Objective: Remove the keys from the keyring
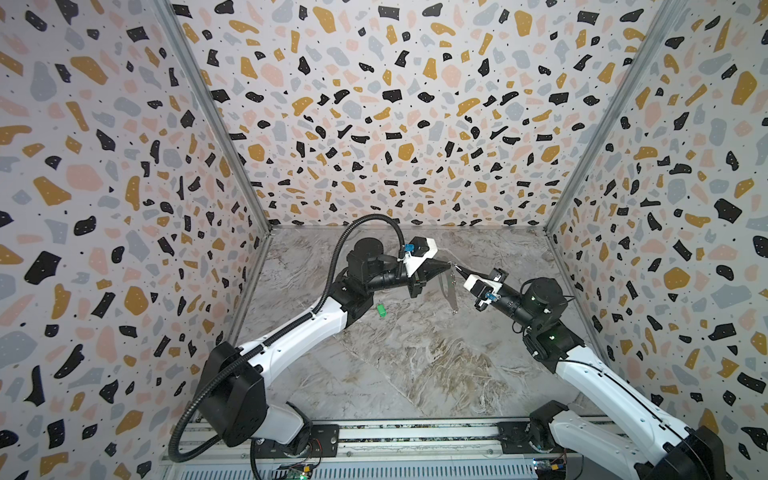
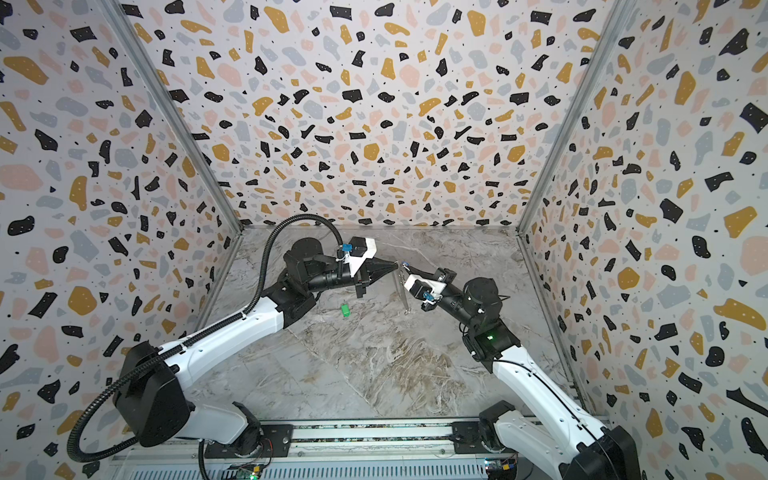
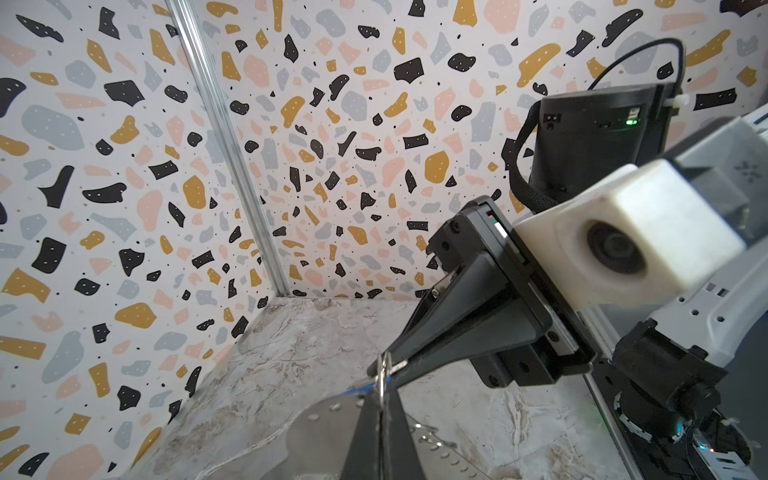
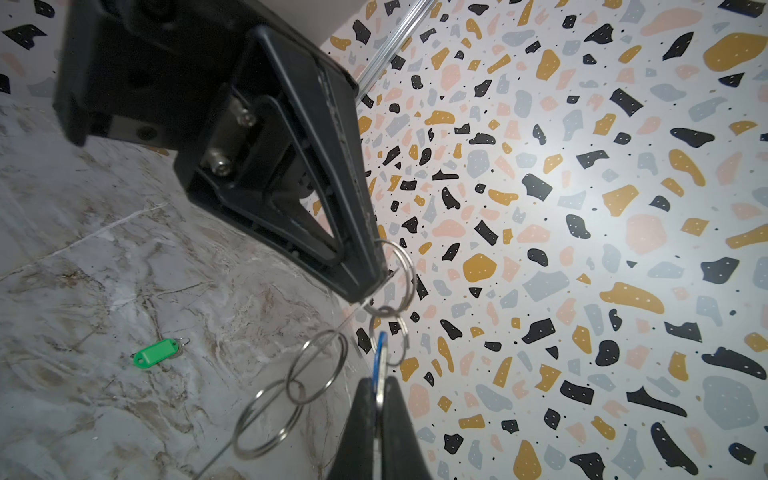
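- The left fingers [image 1: 436, 268] are pinched tight on a thin wire ring [image 4: 401, 266] at the top end of the keyring [image 1: 449, 291].
- The keyring's flat pale plate hangs down from that grip over the desk [image 1: 395, 357]. Its lower end is clear of the desk.
- The right fingers [image 4: 357, 428] are closed narrow on the blue key [image 4: 380, 353], which the right wrist view shows edge-on between them.
- The blue key's own small ring [image 4: 388, 332] appears linked into the ring the left fingers hold.
- In both top views the two sets of fingertips meet almost tip to tip at the plate's top end, crowding that spot.
- Two more linked wire rings [image 4: 318, 368] dangle loose just beside the blue key, close to the right fingertips.
- The green key [image 1: 380, 310] lies flat on the desk with a small wire ring at one end. It is apart from the keyring, to the left of the hanging plate and below the left wrist.
- A black corrugated hose [image 1: 345, 249] arches over the left arm.
- Speckled walls [image 1: 124, 166] close in the desk on three sides, and a metal rail [image 1: 415, 440] runs along the front.
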Tool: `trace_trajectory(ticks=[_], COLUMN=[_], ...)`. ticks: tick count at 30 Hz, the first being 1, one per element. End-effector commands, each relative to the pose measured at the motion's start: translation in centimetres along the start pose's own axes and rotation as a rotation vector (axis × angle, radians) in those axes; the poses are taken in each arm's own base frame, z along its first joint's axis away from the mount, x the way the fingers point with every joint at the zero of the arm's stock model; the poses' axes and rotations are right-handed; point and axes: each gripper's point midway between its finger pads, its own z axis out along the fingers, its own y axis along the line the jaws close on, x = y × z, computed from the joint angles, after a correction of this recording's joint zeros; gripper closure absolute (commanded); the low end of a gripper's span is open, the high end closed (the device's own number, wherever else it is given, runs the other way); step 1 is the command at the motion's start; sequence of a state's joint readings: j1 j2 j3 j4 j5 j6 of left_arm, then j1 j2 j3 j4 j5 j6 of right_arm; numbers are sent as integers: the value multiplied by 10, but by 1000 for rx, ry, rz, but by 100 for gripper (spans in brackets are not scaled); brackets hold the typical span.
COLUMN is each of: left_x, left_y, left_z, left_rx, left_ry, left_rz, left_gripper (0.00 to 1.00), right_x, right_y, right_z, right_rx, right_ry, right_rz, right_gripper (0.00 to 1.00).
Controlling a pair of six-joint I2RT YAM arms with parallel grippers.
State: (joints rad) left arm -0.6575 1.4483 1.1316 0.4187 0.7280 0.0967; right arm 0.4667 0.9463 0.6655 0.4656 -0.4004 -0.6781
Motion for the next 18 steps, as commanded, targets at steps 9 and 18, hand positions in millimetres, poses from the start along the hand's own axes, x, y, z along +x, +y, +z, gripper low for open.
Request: trace_trajectory(ticks=[9, 18], left_x=[-28, -17], left_y=[-3, -4], left_z=[3, 9], left_rx=[66, 104], left_ry=[-98, -49], left_rz=[1, -34], left_gripper=[100, 100], right_x=[-18, -17], right_y=[-20, -15], right_z=[-11, -14], right_rx=[106, 6], right_ry=[-40, 3], right_rz=[-140, -194], right_gripper=[100, 60])
